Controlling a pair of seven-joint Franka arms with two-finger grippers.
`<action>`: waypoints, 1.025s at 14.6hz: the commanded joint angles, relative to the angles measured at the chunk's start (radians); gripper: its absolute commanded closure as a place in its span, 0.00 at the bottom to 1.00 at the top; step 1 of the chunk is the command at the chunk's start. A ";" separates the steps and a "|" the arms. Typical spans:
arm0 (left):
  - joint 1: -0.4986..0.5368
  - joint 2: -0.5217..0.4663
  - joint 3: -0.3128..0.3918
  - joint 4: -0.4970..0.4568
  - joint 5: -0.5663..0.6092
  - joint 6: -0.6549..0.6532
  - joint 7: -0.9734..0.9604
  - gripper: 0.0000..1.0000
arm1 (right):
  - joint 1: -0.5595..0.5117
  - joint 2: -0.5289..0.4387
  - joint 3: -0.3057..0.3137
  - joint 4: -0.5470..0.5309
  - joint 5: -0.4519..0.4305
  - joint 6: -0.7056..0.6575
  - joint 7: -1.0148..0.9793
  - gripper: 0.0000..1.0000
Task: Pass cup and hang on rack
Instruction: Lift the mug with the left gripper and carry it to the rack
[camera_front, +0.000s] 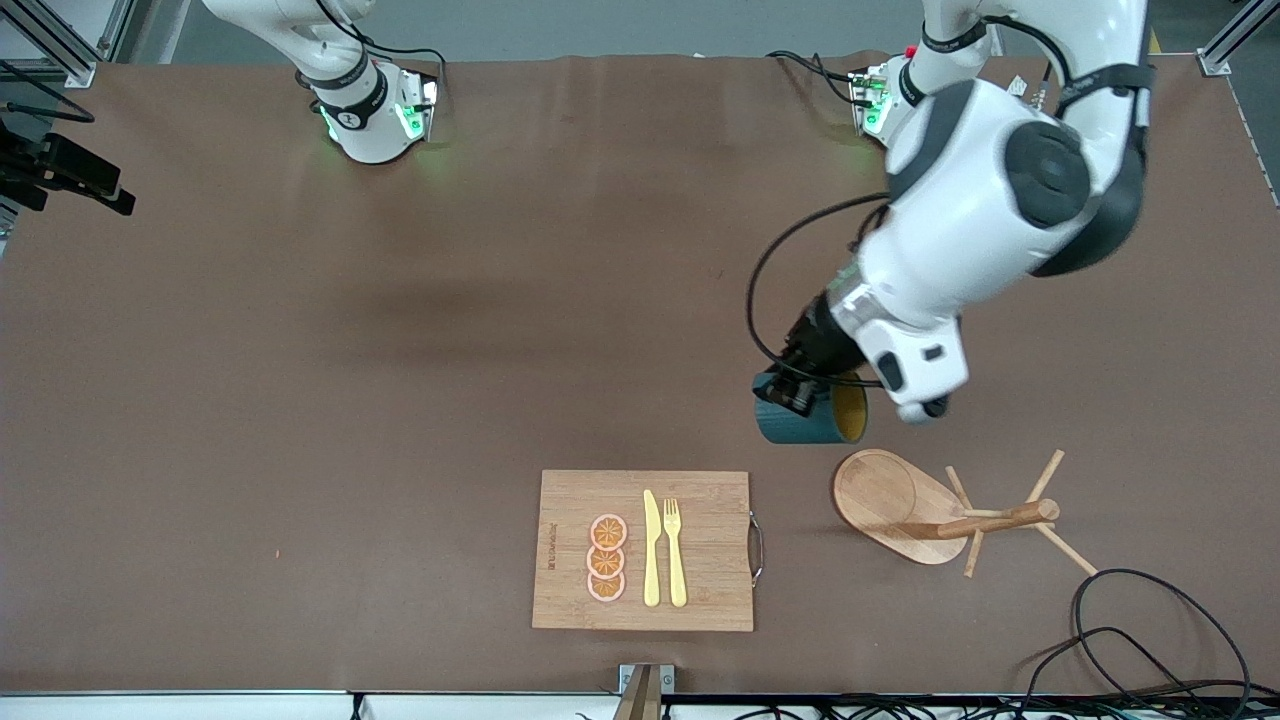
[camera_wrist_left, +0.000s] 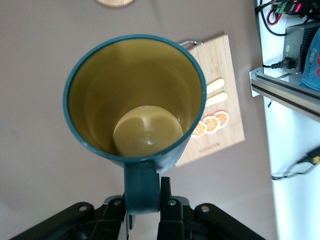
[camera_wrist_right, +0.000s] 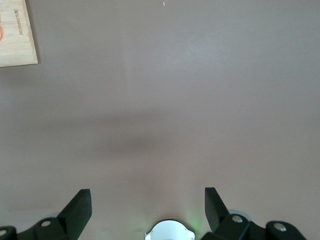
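Note:
The dark teal cup (camera_front: 805, 422) with a yellow-tan inside is held tipped on its side, high over the table beside the rack's oval base (camera_front: 885, 495). My left gripper (camera_front: 797, 388) is shut on the cup's handle. In the left wrist view the gripper (camera_wrist_left: 144, 194) pinches the handle and the cup (camera_wrist_left: 135, 95) opens toward the camera. The wooden rack (camera_front: 985, 522) with thin pegs stands nearer the front camera than the cup. My right gripper (camera_wrist_right: 147, 206) is open and empty, high over bare table; it is at the left edge of the front view.
A wooden cutting board (camera_front: 700, 500) with a yellow knife, a fork and orange slices lies near the front edge, beside the rack toward the right arm's end. Black cables (camera_front: 1150, 640) loop at the front edge toward the left arm's end.

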 joint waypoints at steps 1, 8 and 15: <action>0.099 -0.020 -0.011 -0.025 -0.196 0.007 0.077 1.00 | 0.010 -0.028 -0.006 -0.030 0.006 0.016 -0.008 0.00; 0.280 0.044 -0.010 -0.025 -0.618 0.005 0.227 1.00 | 0.011 -0.030 -0.005 -0.030 0.006 0.008 -0.008 0.00; 0.346 0.146 -0.010 -0.026 -0.754 0.005 0.336 1.00 | 0.017 -0.033 -0.002 -0.030 0.006 0.005 -0.008 0.00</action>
